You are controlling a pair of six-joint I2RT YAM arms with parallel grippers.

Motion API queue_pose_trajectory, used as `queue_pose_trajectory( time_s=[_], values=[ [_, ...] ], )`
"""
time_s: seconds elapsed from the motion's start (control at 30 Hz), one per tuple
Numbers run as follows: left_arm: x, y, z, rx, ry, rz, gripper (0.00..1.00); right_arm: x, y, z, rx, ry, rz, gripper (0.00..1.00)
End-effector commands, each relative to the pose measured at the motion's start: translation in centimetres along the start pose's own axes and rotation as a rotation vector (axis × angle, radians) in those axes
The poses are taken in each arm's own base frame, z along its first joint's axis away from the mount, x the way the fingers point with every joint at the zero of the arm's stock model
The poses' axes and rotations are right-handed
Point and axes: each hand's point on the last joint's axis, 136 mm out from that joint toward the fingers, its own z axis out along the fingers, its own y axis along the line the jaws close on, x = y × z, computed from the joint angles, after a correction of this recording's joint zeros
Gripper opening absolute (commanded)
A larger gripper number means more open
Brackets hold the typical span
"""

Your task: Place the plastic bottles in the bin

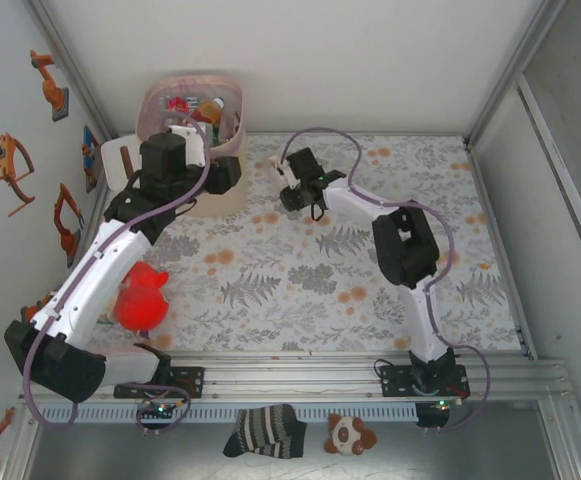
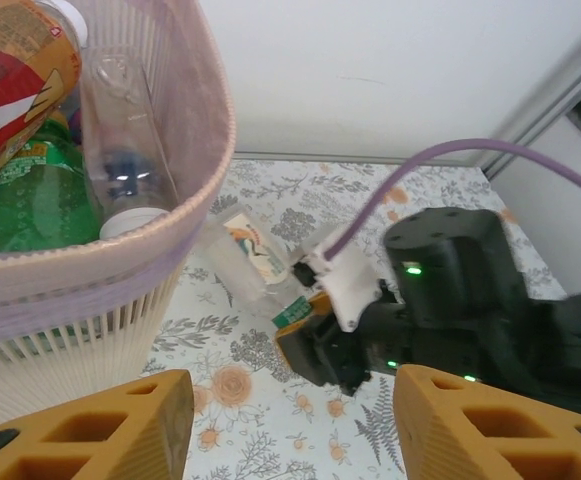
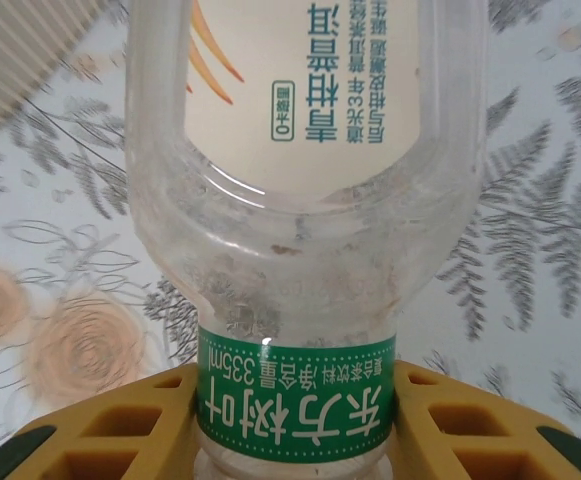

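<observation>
Gripping clear bottle (image 3: 305, 200) at green neck, right end effector (image 3: 295, 400), left end effector (image 2: 295, 390) spread empty beside bin (image 2: 205, 120)

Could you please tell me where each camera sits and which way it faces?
Top external: overhead from behind, looking down on the floral table; left arm and right arm show.
Left wrist: beside the bin, facing the right gripper; open left gripper at bottom.
Right wrist: looking along its yellow fingers at the clear bottle clamped by the neck.
Shared: both wrist views show that bottle.
</observation>
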Motion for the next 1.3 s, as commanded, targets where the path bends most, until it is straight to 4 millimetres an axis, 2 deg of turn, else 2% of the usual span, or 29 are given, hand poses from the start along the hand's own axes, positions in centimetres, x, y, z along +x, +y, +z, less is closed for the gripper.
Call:
queue_pose_trajectory(
  time_s=[0.0, 0.13, 0.23, 0.27, 0.37, 0.57, 0.77, 0.93, 1.1, 1.27],
  values=[
    [-1.7, -1.0, -1.0, 0.068, -0.062, -0.055, 0.58, -4.7, -0.7, -5.6, 0.015, -0.183, 0.05, 0.3],
    [-2.6, -1.9, -0.8, 0.131, -0.079, -0.085, 0.65, -5.9, -0.5, -9.9, -0.006, -0.279, 0.075, 0.3],
    [-3.0, -2.6, -0.3, 0.173, -0.081, -0.101, 0.75, -6.8, 0.1, -13.0, -0.043, -0.352, 0.077, 0.3],
    [-3.2, -2.9, -0.1, 0.191, -0.083, -0.103, 0.81, -7.0, 0.5, -14.0, -0.063, -0.373, 0.069, 0.3],
    [-3.9, -3.9, 0.3, 0.254, -0.099, -0.116, 0.88, -7.8, 2.0, -16.9, -0.108, -0.44, 0.037, 0.3],
    [-5.5, -5.4, 0.8, 0.347, -0.137, -0.182, 0.94, -9.2, 4.6, -22.2, -0.157, -0.574, -0.031, 0.29],
    [-7.1, -6.4, 1.2, 0.418, -0.154, -0.242, 0.94, -10.4, 7.1, -26.4, -0.211, -0.677, -0.11, 0.29],
    [-8.4, -7.0, 0.8, 0.445, -0.189, -0.249, 0.93, -10.6, 8.9, -28.7, -0.283, -0.729, -0.163, 0.29],
    [-9.6, -7.9, 0.0, 0.495, -0.217, -0.245, 0.91, -10.5, 9.6, -29.2, -0.321, -0.733, -0.18, 0.28],
    [-9.7, -8.5, -0.1, 0.529, -0.209, -0.255, 0.87, -10.6, 9.9, -29.4, -0.325, -0.734, -0.182, 0.28]
  ],
)
